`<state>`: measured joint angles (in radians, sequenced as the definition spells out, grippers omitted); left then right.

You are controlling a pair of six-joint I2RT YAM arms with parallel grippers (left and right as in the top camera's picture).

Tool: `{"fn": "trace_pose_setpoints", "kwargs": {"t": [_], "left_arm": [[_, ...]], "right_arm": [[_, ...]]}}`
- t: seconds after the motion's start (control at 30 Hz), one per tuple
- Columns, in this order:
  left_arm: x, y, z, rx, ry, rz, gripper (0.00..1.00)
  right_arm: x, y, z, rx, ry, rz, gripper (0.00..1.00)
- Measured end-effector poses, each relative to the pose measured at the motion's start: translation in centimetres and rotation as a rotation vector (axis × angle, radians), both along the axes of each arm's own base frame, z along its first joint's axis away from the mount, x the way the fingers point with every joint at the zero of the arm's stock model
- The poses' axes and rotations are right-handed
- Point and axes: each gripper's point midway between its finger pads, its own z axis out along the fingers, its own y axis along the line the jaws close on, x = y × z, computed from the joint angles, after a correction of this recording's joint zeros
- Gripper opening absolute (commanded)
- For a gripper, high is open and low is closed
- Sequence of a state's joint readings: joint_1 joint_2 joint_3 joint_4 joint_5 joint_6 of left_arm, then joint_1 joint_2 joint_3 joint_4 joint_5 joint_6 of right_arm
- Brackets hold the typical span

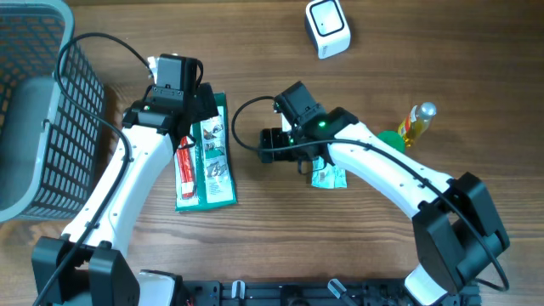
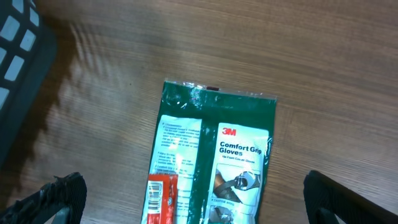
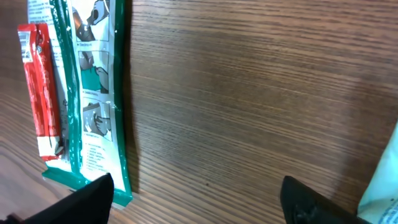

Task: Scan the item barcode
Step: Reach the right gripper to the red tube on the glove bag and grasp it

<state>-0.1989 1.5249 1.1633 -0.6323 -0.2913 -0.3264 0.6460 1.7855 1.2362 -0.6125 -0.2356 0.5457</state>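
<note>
Wooden table [image 1: 255, 51]: left fingers [image 2: 59, 196] spread wide above the green glove pack [image 2: 211, 155]; right fingers [image 3: 311, 202] released, over bare wood beside it.

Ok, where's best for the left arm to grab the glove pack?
Probably across its narrow width near the bare top end, coming from straight above: the glove pack lies flat on the table, and the red packet lies on one long edge further down.

the tabletop [image 1: 255, 51] is grained wood, softly sheened. the glove packet [image 1: 217, 170] is glossy, crinkled plastic film. upper left, the basket [image 1: 81, 102] is matt plastic mesh.
</note>
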Motion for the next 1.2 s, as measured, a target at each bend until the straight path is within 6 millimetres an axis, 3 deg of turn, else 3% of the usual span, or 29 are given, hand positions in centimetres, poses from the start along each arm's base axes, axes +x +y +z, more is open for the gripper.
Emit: {"fn": "trace_pose_setpoints", "kwargs": {"t": [0.07,0.13,0.2,0.27,0.33,0.37,0.4,0.5,0.57,0.67,0.8,0.97,1.2], "left_arm": [[0.1,0.0,0.0,-0.001,-0.003,0.000,0.98],[0.1,0.0,0.1,0.001,-0.003,0.000,0.52],[-1.7,0.9,-0.9,0.032,0.080,0.020,0.48],[-3.0,2.5,-1.5,0.044,0.138,0.073,0.56],[-4.2,5.8,-1.9,0.030,0.178,0.202,0.63],[-4.4,6.7,-2.0,0.022,0.182,0.237,0.77],[-4.6,7.8,-2.1,-0.004,0.183,0.281,1.00],[-4.9,8.9,-2.4,-0.072,0.187,0.335,1.00],[-4.9,8.5,-2.5,-0.096,0.189,0.328,1.00],[-4.8,8.3,-2.5,-0.111,0.189,0.323,1.00],[-4.8,8.2,-2.5,-0.113,0.191,0.322,1.00],[-4.8,8.3,-2.5,-0.113,0.191,0.322,1.00],[-4.8,8.3,-2.5,-0.113,0.191,0.323,1.00]], "right_arm": [[0.0,0.0,0.0,0.001,0.003,-0.006,0.95],[0.0,0.0,0.0,0.001,0.003,-0.007,0.80],[-0.1,0.2,0.1,0.010,0.007,-0.002,0.59],[-0.1,1.0,0.4,0.049,0.004,0.013,0.52],[-0.1,3.2,1.3,0.118,-0.037,0.058,0.44],[-0.3,5.1,2.1,0.163,-0.079,0.096,0.42],[-0.8,6.8,2.8,0.195,-0.114,0.136,0.42],[-2.9,12.2,4.0,0.268,-0.231,0.241,0.44],[-4.7,15.8,2.6,0.259,-0.314,0.286,0.47],[-5.4,19.2,1.3,0.287,-0.413,0.300,0.46],[-5.4,19.9,-1.8,0.258,-0.424,0.297,0.42],[-4.6,19.9,-1.9,0.246,-0.457,0.269,0.41],[-5.0,19.0,-3.5,0.201,-0.400,0.246,0.38]]}}
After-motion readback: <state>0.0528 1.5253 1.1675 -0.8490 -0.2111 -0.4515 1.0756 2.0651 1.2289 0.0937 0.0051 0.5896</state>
